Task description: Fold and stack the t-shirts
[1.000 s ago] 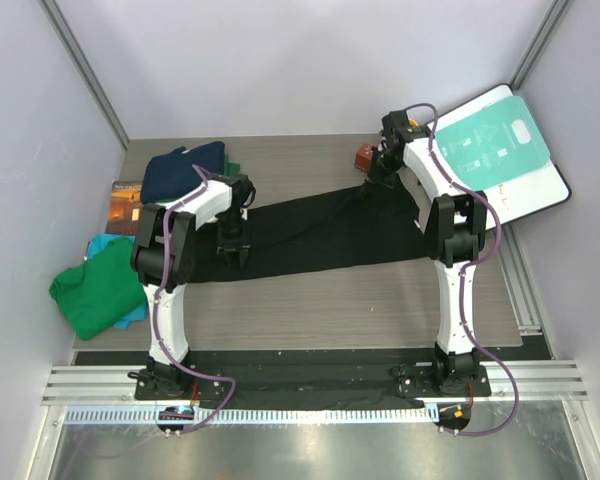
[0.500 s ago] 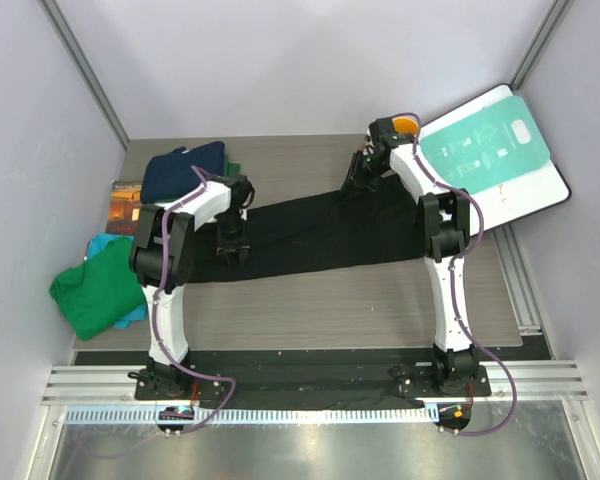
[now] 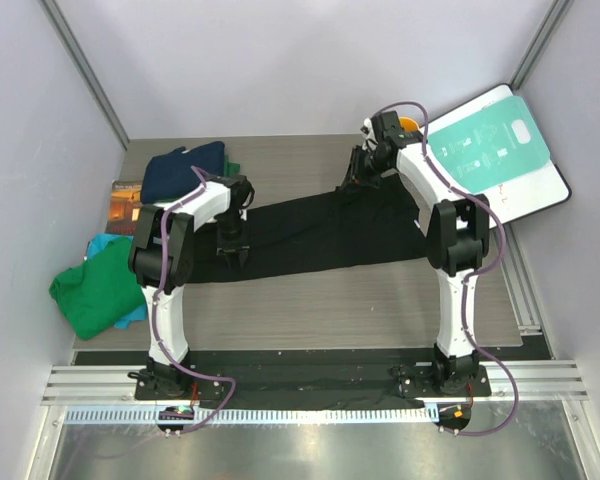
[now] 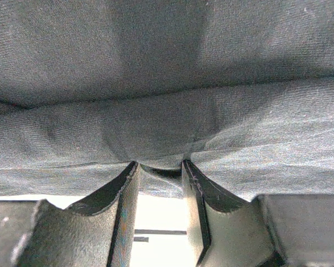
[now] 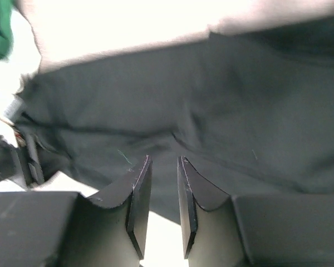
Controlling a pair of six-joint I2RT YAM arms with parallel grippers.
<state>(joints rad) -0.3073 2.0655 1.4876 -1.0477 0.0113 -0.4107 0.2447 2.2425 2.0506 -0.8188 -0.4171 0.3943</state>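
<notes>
**Q:** Fig. 1, top view. Where does the black shirt (image 3: 310, 235) lie?

**A:** Spread flat on the table (image 3: 310, 310), beside the board (image 3: 495, 150). Its long axis runs from the board end straight away from the board.

**Q:** And the 2 grippers?

**A:** Both at the shirt. The right gripper (image 3: 358, 180) hangs over the far edge, well short of the corner at the board end. The left gripper (image 3: 232, 250) sits on the end away from the board.

**Q:** State of the fingers?

**A:** Right wrist view: the fingers (image 5: 139, 189) stand a little apart with nothing between them, and cloth lies below and ahead of the tips. Left wrist view: the fingers (image 4: 125, 194) are apart too. Their tips rest against the shirt with a small pucker of cloth between them. Bright table shows through the gap, so no firm clamp is visible.

**Q:** What does the coming move turn on?

**A:** As a judgement: a fold across the long axis needs both ends taken. The board-end corner lies closer to the board than the right tips, so the right arm is the nearer one for it and probably need only move over, drop and close. The left gripper stands at its own end. The likely risk is that the right gripper closes beside the hem and takes no cloth.
</notes>
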